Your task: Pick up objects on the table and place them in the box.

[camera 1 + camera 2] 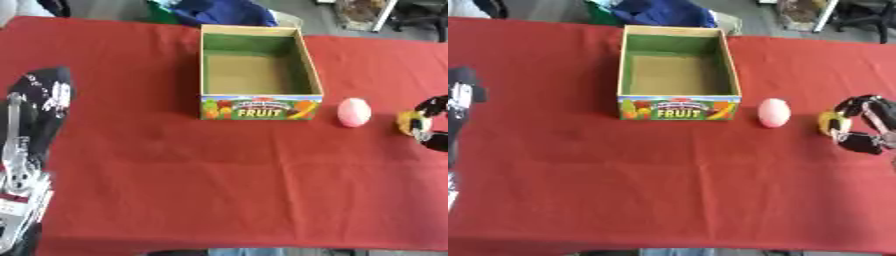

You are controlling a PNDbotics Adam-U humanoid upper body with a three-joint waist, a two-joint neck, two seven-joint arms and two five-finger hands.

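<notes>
An open cardboard box [259,108] with "FRUIT" printed on its front stands on the red table, and its inside looks bare. A pink egg-shaped object [773,112] lies on the cloth just right of the box. Further right, my right hand [861,125] has its fingers curled round a small yellow object [828,122] at table level. My left arm and hand [39,97] lie along the left edge, well away from the box; the fingers are not clear.
The red cloth [219,175] covers the whole table. Blue and green fabric items [219,12] sit beyond the far edge behind the box. Open cloth stretches in front of the box.
</notes>
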